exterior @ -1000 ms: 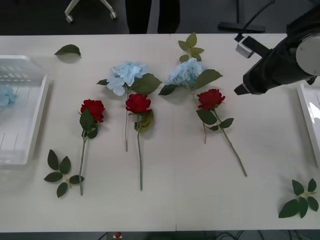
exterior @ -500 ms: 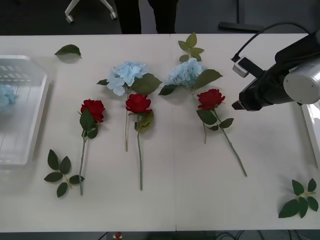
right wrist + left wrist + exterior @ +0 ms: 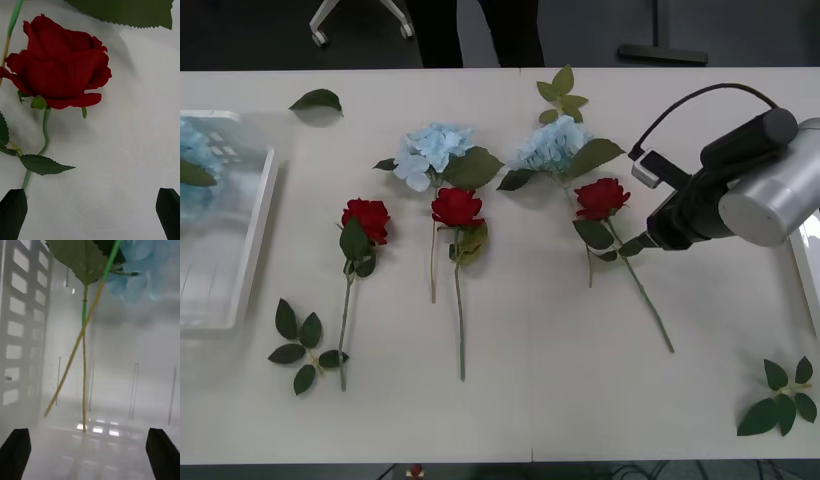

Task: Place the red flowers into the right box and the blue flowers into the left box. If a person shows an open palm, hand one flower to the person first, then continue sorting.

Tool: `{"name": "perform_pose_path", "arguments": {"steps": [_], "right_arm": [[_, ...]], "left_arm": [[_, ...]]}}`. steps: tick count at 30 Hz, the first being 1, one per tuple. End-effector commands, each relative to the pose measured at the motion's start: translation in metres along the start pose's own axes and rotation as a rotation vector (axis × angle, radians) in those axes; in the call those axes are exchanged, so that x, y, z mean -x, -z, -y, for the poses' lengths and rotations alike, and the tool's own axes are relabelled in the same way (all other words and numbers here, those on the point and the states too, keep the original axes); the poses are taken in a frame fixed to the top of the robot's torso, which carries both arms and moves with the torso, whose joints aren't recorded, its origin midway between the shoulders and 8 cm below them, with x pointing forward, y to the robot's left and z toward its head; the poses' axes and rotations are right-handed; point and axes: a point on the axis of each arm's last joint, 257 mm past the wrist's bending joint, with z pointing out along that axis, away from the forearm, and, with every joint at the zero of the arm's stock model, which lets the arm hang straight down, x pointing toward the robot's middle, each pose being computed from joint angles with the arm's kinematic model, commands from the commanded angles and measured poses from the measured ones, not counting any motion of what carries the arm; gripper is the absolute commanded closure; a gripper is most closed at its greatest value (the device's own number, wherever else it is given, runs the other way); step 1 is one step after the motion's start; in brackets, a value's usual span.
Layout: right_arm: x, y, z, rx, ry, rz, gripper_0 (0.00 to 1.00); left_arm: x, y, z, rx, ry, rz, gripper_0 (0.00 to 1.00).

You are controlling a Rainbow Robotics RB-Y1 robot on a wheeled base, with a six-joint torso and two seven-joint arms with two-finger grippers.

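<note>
Three red flowers lie on the table: one [image 3: 366, 218] at the left, one [image 3: 456, 206] in the middle, one [image 3: 601, 196] at the right. Two blue flowers [image 3: 432, 148] [image 3: 550, 145] lie behind them. My right gripper [image 3: 644, 244] hovers by the right rose's stem, open; its wrist view has that rose [image 3: 60, 71] just ahead of the gripper [image 3: 90, 215]. My left gripper [image 3: 90, 453] is open inside the left box [image 3: 123, 390], over the stems of blue flowers [image 3: 138, 262]. The left box [image 3: 262, 215] holds blue flowers [image 3: 198, 140]. The right box [image 3: 806, 240] sits at the table's right edge.
Loose leaf sprigs lie at the back left [image 3: 315, 100], front left [image 3: 302, 345], back middle [image 3: 562, 93] and front right [image 3: 780, 398]. A person's dark trouser legs [image 3: 470, 30] stand beyond the far edge. The table's front middle is bare.
My right arm swung down and left, from beside the right box to the right rose's stem. The blue in the left box has grown and now reaches farther back, with a leaf on it.
</note>
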Motion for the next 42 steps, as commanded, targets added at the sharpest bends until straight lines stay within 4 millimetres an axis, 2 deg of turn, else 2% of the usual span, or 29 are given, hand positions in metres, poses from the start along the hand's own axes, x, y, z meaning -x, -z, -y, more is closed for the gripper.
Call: {"name": "perform_pose_path", "arguments": {"steps": [1, 4, 5, 9, 10, 14, 20, 25, 31, 36, 42], "right_arm": [[0.013, 0.008, 0.008, -0.032, -0.042, 0.033, 0.0], [0.012, 0.006, 0.004, -0.033, -0.038, 0.02, 0.0], [0.012, 0.004, 0.0, -0.029, -0.037, 0.015, 0.0], [0.012, 0.0, -0.008, -0.025, -0.031, 0.005, 0.0], [0.01, -0.002, -0.008, -0.027, -0.034, -0.001, 0.0], [0.01, -0.013, -0.017, -0.017, -0.043, -0.009, 0.0], [0.009, -0.025, -0.033, 0.004, -0.036, -0.015, 0.0], [0.008, -0.037, -0.042, 0.021, -0.053, -0.014, 0.0], [0.008, -0.044, -0.046, 0.023, -0.063, -0.024, 0.0], [0.009, -0.047, -0.046, 0.02, -0.065, -0.028, 0.0], [0.007, -0.05, -0.047, 0.019, -0.066, -0.037, 0.0]], "left_arm": [[0.055, 0.053, 0.019, -0.023, -0.048, 0.048, 0.06], [0.069, 0.071, 0.056, -0.066, -0.046, 0.042, 0.06], [0.076, 0.078, 0.075, -0.084, -0.037, 0.044, 0.06], [0.088, 0.085, 0.145, -0.151, 0.024, 0.06, 0.04], [0.089, 0.085, 0.154, -0.161, 0.027, 0.063, 0.02], [0.082, 0.071, 0.218, -0.237, 0.049, 0.067, 0.0], [0.073, 0.044, 0.27, -0.216, -0.04, 0.112, 0.0], [0.072, 0.018, 0.302, -0.232, -0.093, 0.155, 0.0], [0.082, -0.014, 0.324, -0.232, -0.146, 0.218, 0.0], [0.083, -0.033, 0.336, -0.228, -0.184, 0.24, 0.0], [0.08, -0.045, 0.342, -0.207, -0.231, 0.245, 0.0]]}}
